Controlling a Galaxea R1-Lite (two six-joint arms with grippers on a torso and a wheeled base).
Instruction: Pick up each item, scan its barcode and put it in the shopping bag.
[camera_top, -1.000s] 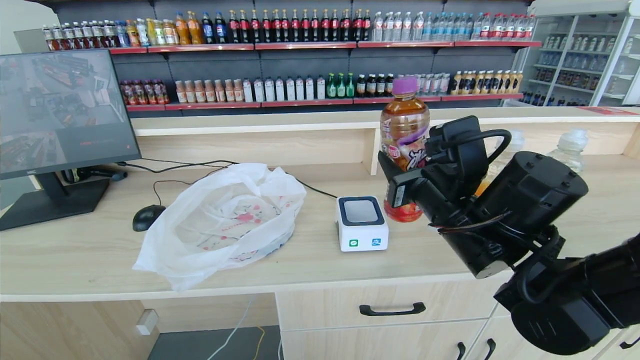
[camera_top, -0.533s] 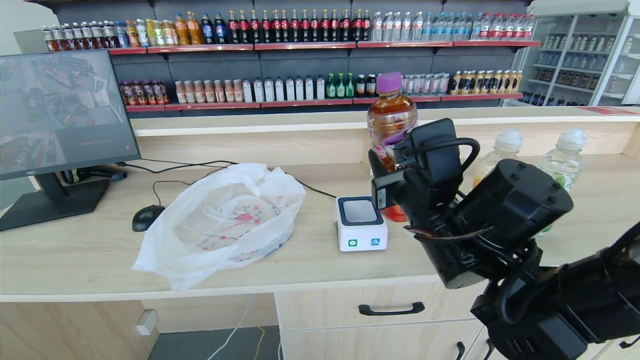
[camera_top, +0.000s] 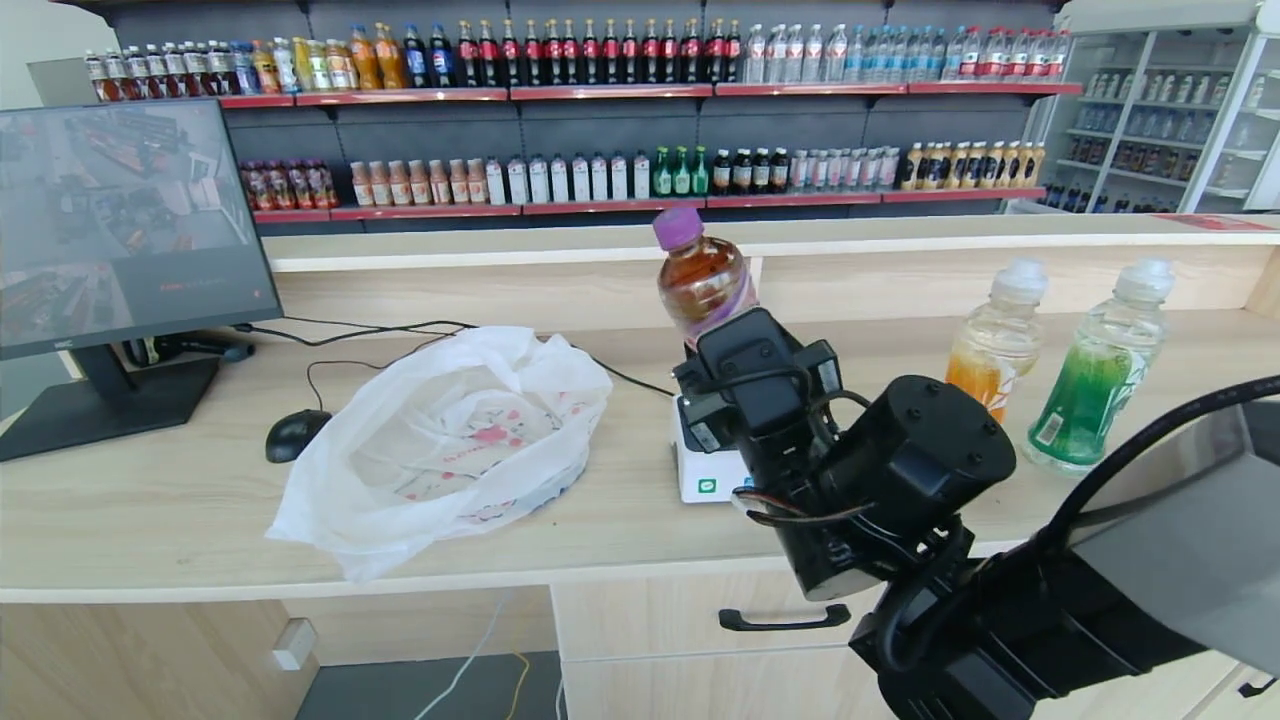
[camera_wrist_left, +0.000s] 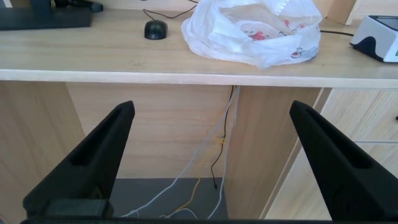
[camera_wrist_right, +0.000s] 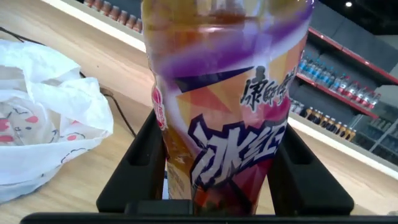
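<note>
Bottle (camera_top: 700, 282) base behind right claw (camera_top: 722, 338)

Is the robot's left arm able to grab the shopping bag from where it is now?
Probably not yet. The left claw hangs open in front of the counter, a little above the height of its top and short of the shopping bag. It would likely need to move forward first.

Shop: stocked drink shelves (camera_top: 600, 150), checkout counter (camera_top: 150, 500), barcode scanner (camera_top: 703, 487), monitor (camera_top: 120, 220).
</note>
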